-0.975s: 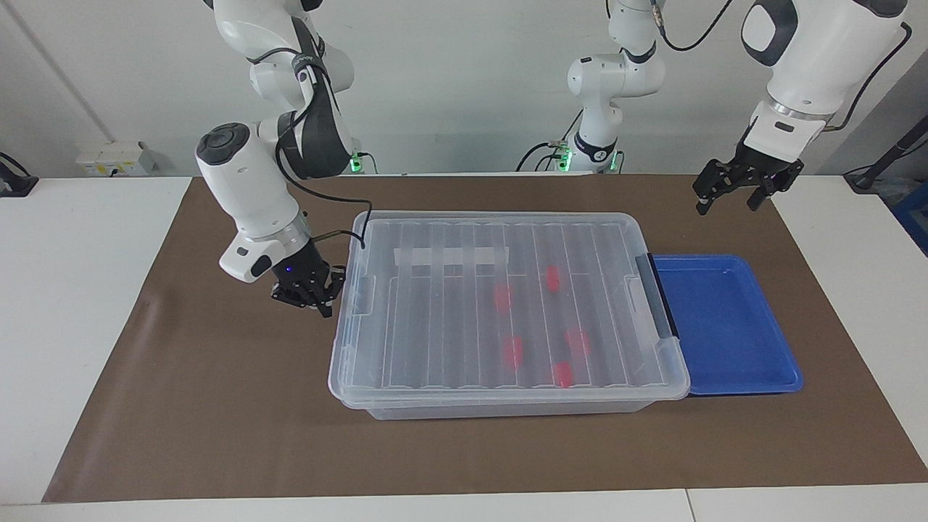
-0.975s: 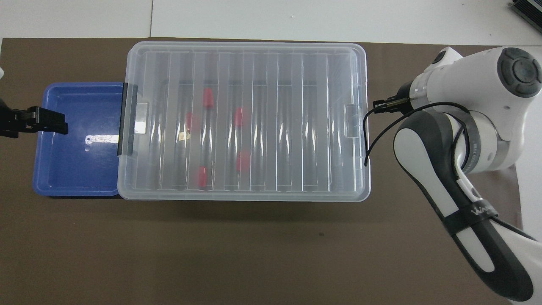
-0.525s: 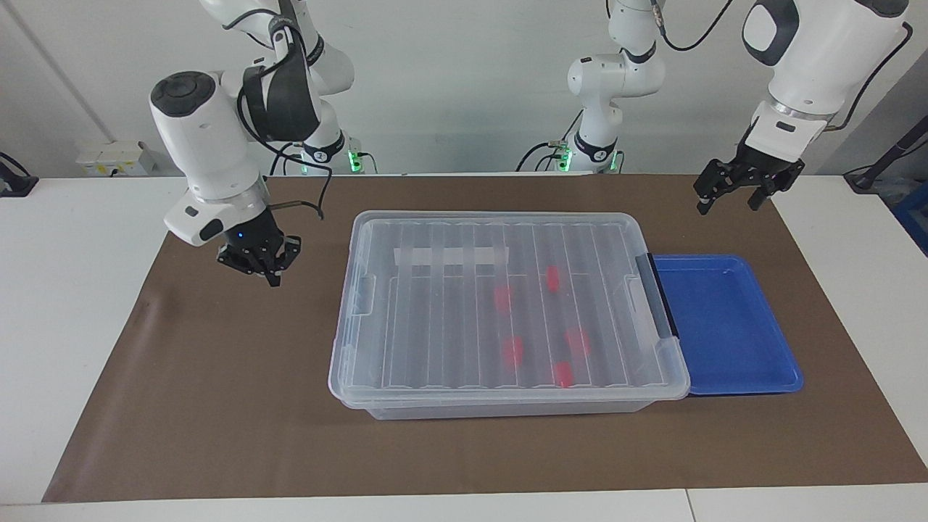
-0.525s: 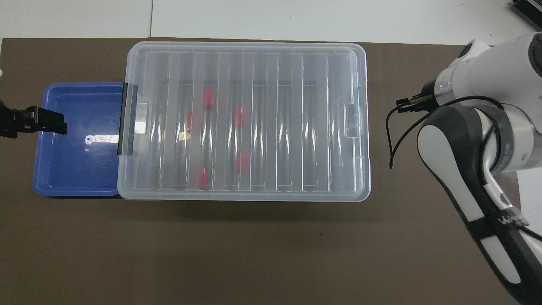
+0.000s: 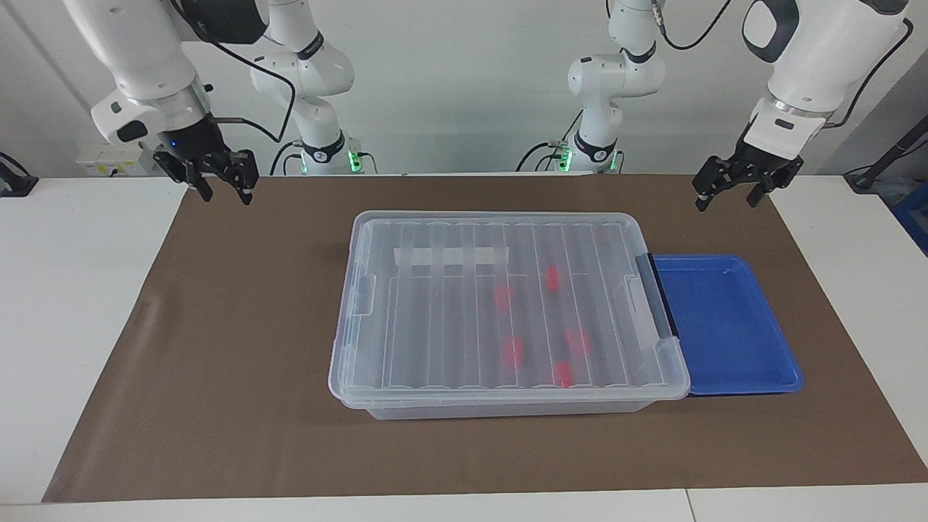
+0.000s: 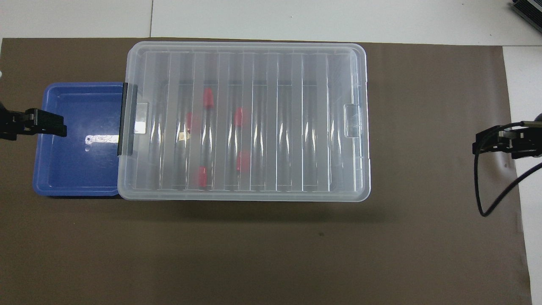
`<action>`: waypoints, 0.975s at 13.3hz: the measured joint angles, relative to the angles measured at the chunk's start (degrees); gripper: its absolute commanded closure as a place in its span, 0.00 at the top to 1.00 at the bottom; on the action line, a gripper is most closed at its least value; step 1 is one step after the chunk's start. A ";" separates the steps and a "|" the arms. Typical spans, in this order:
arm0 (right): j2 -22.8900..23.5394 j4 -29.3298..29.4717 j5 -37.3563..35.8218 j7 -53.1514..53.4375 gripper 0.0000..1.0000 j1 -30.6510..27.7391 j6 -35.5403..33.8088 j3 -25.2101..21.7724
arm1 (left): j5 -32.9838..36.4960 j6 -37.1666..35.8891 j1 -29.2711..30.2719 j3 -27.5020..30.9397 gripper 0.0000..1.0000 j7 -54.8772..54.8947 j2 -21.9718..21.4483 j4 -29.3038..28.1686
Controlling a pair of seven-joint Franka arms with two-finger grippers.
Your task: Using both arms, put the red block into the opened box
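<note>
Lifted away from the clear box's [image 5: 507,312] end, the right gripper [image 5: 217,177] now hangs spread over the mat's edge; five red blocks [image 5: 512,351] lie under the shut lid, the empty left gripper [image 5: 732,192] wide above the blue tray's [image 5: 725,319] end

Clear, glossy, ribbed plastic for the lid [image 5: 507,304] of the closed box [image 5: 500,409]. Shiny smooth blue plastic for the tray [image 5: 732,326]. Matt brown mat [image 5: 217,377] over a smooth white desk [image 5: 65,304]; glossy red plastic for the blocks [image 5: 512,351].
</note>
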 measured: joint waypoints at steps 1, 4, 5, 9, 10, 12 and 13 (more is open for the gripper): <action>-0.64 0.35 0.53 0.02 1.00 -0.96 -1.17 -0.08 | 0.00 -0.01 -0.03 -0.03 1.00 0.00 -0.01 0.01; -0.05 1.16 1.07 0.02 1.00 -2.03 -1.55 -0.20 | -0.02 -0.05 -0.10 -0.13 1.00 0.00 -0.01 0.01; 0.54 1.39 1.07 0.02 1.00 -1.77 -1.55 0.05 | -0.03 -0.09 -0.11 -0.14 1.00 0.00 -0.01 0.01; 1.37 1.64 0.99 0.15 1.00 0.72 -1.53 0.68 | -0.07 -0.10 -0.13 -0.20 1.00 0.00 -0.02 0.23; 1.37 1.71 0.99 0.15 1.00 0.72 -1.53 0.66 | -0.08 -0.12 -0.13 -0.22 1.00 0.00 -0.03 0.42; 1.37 1.81 0.99 0.15 1.00 0.71 -1.53 0.59 | -0.09 -0.20 -0.13 -0.22 1.00 0.00 -0.05 0.70; 1.37 1.83 0.99 0.15 1.00 0.67 -1.53 0.57 | -0.09 -0.23 -0.13 -0.22 1.00 0.00 -0.05 0.75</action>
